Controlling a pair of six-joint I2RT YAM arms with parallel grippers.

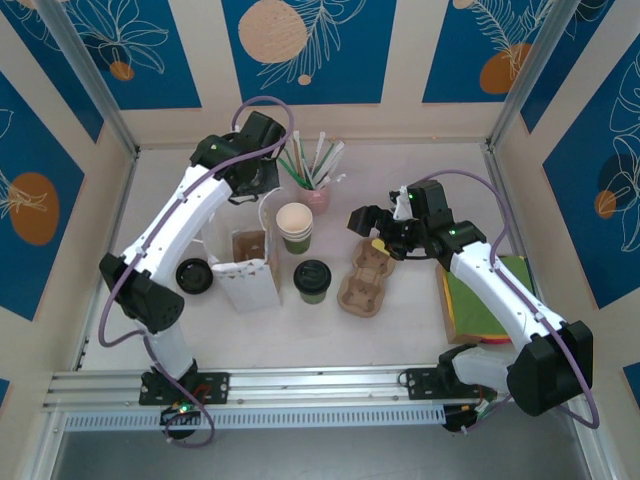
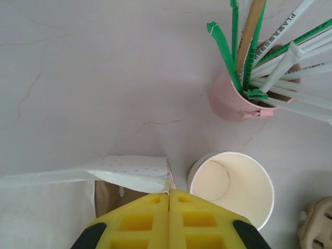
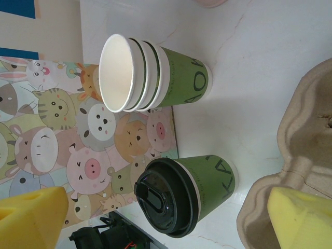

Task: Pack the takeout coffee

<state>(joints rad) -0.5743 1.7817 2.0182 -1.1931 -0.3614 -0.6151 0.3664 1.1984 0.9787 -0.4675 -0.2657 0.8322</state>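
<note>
Bearing takeout coffee (image 1: 312, 281), white veined tabletop (image 1: 400, 345), blue floral walls (image 1: 300, 45)

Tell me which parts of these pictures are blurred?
Left wrist: the left gripper, shut on the paper bag, looks soft, the straws sharp. Right wrist: the pads of the right gripper blur, the takeout coffee is crisp. Top external: even light.

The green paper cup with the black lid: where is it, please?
The lidded green cup stands mid-table, top view, between the white paper bag and brown pulp carrier.
</note>
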